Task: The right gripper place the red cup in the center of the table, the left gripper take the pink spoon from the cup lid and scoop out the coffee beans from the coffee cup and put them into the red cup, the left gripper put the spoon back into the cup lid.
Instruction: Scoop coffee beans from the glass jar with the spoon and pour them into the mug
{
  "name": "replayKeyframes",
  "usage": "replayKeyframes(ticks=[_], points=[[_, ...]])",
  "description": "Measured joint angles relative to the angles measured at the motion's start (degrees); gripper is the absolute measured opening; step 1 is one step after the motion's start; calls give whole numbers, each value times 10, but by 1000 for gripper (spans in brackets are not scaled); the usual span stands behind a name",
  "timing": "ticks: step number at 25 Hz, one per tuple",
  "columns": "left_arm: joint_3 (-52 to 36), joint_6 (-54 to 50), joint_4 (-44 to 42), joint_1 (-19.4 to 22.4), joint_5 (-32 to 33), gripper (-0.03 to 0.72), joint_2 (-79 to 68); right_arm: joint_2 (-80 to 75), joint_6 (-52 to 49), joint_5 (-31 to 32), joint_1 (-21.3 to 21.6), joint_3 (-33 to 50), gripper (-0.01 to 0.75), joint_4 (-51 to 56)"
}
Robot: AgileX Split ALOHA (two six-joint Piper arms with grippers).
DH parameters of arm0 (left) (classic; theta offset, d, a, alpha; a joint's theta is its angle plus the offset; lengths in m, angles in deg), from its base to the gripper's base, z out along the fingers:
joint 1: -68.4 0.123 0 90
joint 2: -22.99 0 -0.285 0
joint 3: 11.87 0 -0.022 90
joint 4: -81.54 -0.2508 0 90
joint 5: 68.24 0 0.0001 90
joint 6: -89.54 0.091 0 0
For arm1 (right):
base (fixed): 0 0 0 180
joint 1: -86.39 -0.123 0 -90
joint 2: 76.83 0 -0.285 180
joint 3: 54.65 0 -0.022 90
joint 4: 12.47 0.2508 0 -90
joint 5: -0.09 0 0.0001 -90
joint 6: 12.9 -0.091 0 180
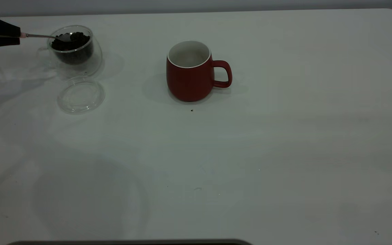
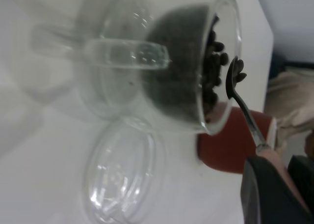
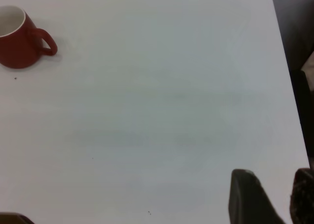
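Note:
The red cup (image 1: 190,76) stands upright near the table's middle, handle toward the right; it also shows as the red cup (image 3: 17,40) and, behind the glass, the red cup (image 2: 230,145). A clear glass coffee cup (image 1: 75,51) holding dark coffee beans (image 1: 71,46) sits at the far left. Its clear lid (image 1: 81,94) lies flat just in front with nothing in it. My left gripper (image 1: 17,35) is shut on the pink handle of the spoon (image 1: 43,35). The spoon's bowl (image 2: 234,79) carries beans at the glass cup's rim. My right gripper (image 3: 274,175) hangs open over bare table, far right of the red cup.
A dark speck (image 1: 191,110) lies just in front of the red cup. The table's right edge (image 3: 287,71) runs close to my right gripper, with dark floor beyond. A dark strip (image 1: 131,242) crosses the near edge.

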Motion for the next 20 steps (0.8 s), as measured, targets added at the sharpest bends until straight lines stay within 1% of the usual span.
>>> replayKeyframes(ticks=[5,13,20], points=[[0,5,0,0,22,113,0,0,0,0,0,0,241,0],[1,21,38,0,23,113,0,0,0,0,0,0,241,0],[1,23,42,-1,23,113,0,0,0,0,0,0,241,0]])
